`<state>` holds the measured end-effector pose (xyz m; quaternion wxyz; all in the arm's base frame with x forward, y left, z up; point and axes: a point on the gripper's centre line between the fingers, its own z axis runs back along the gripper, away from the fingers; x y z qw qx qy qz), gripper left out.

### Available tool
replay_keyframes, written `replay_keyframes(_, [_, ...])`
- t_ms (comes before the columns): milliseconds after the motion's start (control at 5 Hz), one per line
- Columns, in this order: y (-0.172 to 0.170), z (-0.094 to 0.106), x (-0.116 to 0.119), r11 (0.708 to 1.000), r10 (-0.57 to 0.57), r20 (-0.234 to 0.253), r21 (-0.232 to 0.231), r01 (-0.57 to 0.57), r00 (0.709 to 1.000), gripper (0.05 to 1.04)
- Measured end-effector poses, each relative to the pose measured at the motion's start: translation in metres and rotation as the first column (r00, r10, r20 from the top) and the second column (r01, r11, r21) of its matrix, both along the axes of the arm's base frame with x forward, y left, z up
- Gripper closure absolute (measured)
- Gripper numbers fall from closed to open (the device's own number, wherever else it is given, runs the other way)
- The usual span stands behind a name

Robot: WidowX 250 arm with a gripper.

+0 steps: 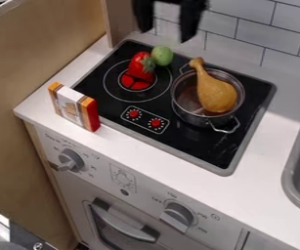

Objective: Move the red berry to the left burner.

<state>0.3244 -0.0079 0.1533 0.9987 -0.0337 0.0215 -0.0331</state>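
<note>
End effector (167, 34) open above the stove's far edge, red berry (139, 65) on the left burner (114, 89).
Its two fingers (190, 24) hang spread apart; the berry leans its leafy top toward a green fruit (162, 55). Right of them, a drumstick (215, 93) sits in a metal pot (190, 114), and a small box (74, 107) stands upright on the table (136, 146).

Bright, diffuse light, worktop (165, 163) fairly evenly lit. Soft shadows. Small glints on pot (192, 118). Light source direction unclear.
</note>
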Motion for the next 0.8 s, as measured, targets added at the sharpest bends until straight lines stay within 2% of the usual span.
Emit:
replay_keyframes(200, [-0.025,-0.007,-0.003,1.000,0.011,0.023,0.003,-0.012,1.000,0.083])
replay_keyframes(400, [-0.038,-0.020,-0.004,0.999,0.034,0.046,0.016,-0.034,0.998,0.083])
replay_keyframes(600, [-0.047,-0.023,-0.004,0.998,0.048,0.064,0.035,-0.050,0.997,0.083])
replay_keyframes(800, [-0.048,-0.023,-0.008,0.998,0.026,0.045,0.048,-0.028,0.999,0.083])
